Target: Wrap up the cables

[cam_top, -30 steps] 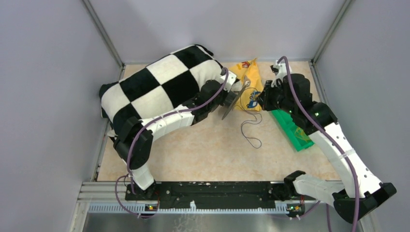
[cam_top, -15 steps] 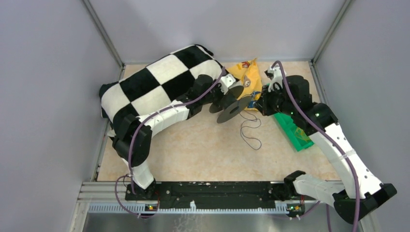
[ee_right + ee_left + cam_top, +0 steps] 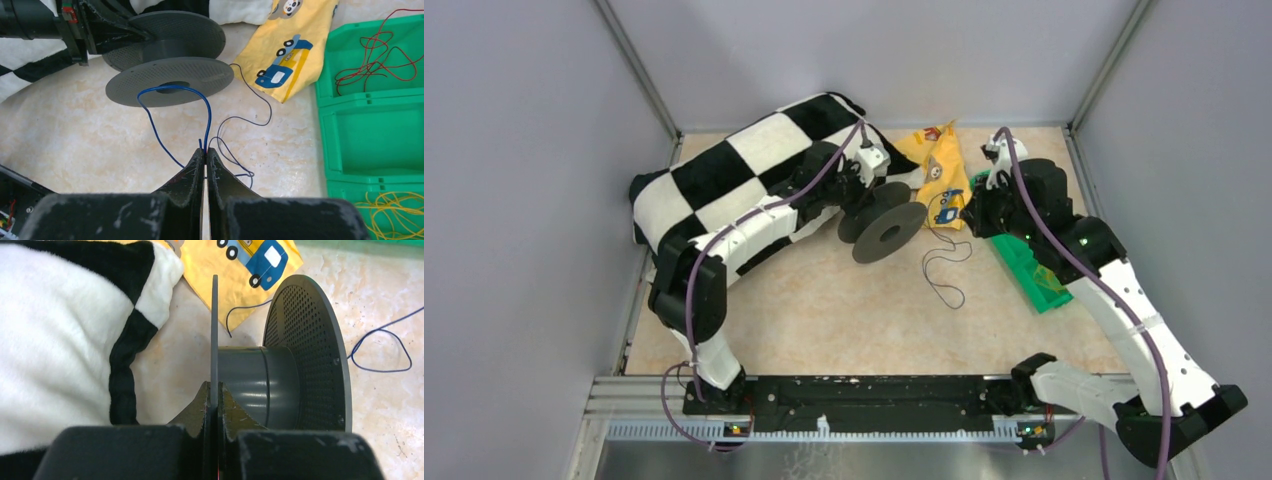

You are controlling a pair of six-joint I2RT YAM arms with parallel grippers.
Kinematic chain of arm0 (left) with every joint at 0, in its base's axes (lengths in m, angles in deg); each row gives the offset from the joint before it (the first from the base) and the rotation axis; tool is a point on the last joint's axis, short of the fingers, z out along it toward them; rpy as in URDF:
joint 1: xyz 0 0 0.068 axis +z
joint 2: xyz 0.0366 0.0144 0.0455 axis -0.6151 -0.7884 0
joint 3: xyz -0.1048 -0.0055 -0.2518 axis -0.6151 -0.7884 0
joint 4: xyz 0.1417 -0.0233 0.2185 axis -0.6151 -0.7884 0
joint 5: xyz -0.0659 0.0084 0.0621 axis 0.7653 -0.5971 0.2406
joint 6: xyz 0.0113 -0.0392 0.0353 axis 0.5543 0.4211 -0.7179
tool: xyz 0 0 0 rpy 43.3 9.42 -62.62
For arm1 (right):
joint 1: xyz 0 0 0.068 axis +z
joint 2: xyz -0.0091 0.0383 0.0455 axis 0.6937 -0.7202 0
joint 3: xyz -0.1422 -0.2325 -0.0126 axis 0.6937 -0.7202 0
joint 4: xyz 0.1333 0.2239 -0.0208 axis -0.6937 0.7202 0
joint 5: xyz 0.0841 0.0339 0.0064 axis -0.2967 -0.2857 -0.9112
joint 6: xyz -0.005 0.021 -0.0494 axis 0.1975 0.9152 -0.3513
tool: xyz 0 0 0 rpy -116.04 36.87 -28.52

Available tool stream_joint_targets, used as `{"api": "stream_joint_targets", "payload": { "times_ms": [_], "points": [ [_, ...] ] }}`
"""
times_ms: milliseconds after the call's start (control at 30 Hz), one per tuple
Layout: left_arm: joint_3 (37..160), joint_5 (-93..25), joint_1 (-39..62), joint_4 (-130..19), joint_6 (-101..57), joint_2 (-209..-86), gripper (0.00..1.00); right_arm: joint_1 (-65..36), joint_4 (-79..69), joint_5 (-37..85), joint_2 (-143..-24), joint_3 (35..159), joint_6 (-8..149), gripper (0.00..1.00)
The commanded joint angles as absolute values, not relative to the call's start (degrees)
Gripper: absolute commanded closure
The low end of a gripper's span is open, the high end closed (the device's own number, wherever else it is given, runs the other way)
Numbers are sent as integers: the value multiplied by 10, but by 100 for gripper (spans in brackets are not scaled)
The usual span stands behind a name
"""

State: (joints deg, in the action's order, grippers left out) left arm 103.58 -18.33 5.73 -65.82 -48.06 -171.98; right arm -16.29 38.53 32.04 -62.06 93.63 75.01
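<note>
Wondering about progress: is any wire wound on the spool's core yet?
No: the spool's core looks bare grey, with the wire lying loose beside it.

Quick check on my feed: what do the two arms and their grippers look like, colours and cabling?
Both the left arm and right arm have white link shells between black joint housings, with a purple hose running along each. The left gripper and right gripper have matte black, wedge-shaped fingers, lightly scuffed.
</note>
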Motion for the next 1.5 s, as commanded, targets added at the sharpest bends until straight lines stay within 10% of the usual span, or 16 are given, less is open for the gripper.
{"api": "stream_joint_targets", "payload": {
  "times_ms": [0, 600, 1033, 1467],
  "points": [
    [1009, -197, 58, -628, -460, -1650, 100, -164, 387, 353, -599, 953, 748, 100],
    [1069, -27, 62, -608, -477, -1754, 100, -164, 276, 242, -641, 896, 804, 100],
    [1069, -46, 61, -617, -461, -1736, 58, -154, 213, 194, -686, 874, 838, 100],
    [1060, -56, 62, -624, -466, -1710, 42, -154, 231, 213, -683, 869, 833, 100]
  ]
}}
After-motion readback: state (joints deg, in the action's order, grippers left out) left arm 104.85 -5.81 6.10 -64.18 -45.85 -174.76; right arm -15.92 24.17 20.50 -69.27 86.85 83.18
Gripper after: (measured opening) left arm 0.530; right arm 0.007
